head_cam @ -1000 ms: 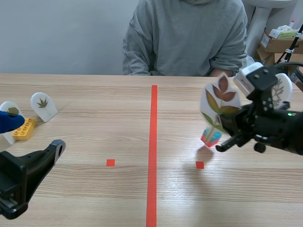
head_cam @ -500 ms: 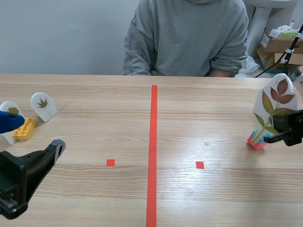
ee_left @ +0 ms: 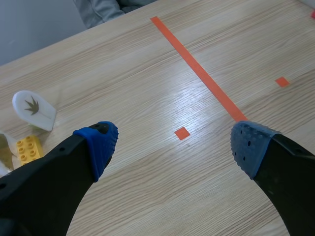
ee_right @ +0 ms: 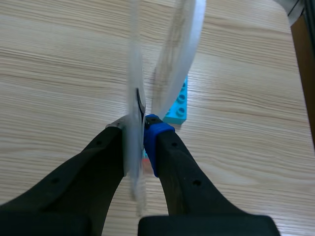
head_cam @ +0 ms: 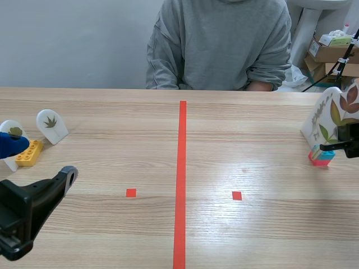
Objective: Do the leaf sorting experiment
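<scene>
My left gripper (ee_left: pixel 174 145): I am holding it low in the lower left of the frame, fingers spread wide with nothing between them.
My right gripper (ee_right: pixel 142 132): I am keeping it at the right edge of the frame, fingers clamping a card.
Gripped card: the white rounded plastic card with red and green pressed leaves (head_cam: pixel 346 109) is sitting edge-on between my pads.
Neighbouring card: a white card with a pale frond (head_cam: pixel 321 116) is leaning just beside it.
Brick: a turquoise studded brick (ee_right: pixel 177 105) is lying at that card's foot.
Left group: a yellow studded brick (head_cam: pixel 29 152) and a small white card with a dark green leaf (head_cam: pixel 51 125) are resting at centre left.
Person: someone in a grey sweatshirt (head_cam: pixel 224 45) is sitting at top centre.
</scene>
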`<control>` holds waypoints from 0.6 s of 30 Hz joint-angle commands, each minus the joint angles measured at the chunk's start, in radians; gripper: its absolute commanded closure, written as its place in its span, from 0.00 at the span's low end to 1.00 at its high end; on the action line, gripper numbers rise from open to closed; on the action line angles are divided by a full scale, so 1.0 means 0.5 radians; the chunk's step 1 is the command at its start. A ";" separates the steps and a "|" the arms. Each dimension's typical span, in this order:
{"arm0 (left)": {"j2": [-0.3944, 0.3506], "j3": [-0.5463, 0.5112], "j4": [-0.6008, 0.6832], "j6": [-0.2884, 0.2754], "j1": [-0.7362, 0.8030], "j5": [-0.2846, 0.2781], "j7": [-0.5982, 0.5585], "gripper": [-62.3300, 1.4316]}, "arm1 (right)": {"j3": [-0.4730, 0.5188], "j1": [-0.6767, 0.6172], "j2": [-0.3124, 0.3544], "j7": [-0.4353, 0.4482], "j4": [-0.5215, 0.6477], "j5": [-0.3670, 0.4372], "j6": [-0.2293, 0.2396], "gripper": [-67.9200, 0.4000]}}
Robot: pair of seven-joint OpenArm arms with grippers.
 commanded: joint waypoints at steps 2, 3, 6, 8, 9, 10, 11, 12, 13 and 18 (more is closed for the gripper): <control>0.001 0.005 0.008 0.005 -0.005 -0.014 -0.021 0.20 | -0.005 0.007 0.065 0.031 0.009 -0.015 -0.089 0.97; 0.001 0.005 0.008 0.005 -0.005 -0.014 -0.021 0.20 | -0.005 0.007 0.079 0.034 -0.002 -0.014 -0.114 0.97; 0.001 0.005 0.008 0.005 -0.005 -0.014 -0.021 0.20 | -0.005 0.007 0.117 0.045 -0.030 -0.014 -0.128 0.97; 0.001 0.005 0.008 0.005 -0.005 -0.014 -0.021 0.20 | 0.009 0.001 0.127 0.042 -0.032 -0.014 -0.131 0.95; 0.000 0.005 0.008 0.005 -0.005 -0.014 -0.021 0.20 | 0.021 -0.005 0.127 0.040 -0.032 -0.014 -0.131 0.93; 0.000 0.005 0.008 0.005 -0.005 -0.014 -0.021 0.20 | 0.034 -0.006 0.127 0.039 -0.032 -0.014 -0.131 0.91; 0.001 0.005 0.008 0.005 -0.005 -0.014 -0.021 0.20 | 0.043 -0.009 0.127 0.040 -0.032 -0.014 -0.131 0.88; 0.000 0.005 0.008 0.005 -0.005 -0.014 -0.021 0.20 | 0.050 -0.009 0.127 0.039 -0.032 -0.014 -0.131 0.85; 0.000 0.005 0.008 0.005 -0.005 -0.014 -0.021 0.20 | 0.058 -0.009 0.127 0.037 -0.032 -0.014 -0.131 0.83; 0.000 0.005 0.008 0.005 -0.005 -0.014 -0.021 0.20 | 0.060 -0.009 0.132 0.037 -0.032 -0.014 -0.131 0.68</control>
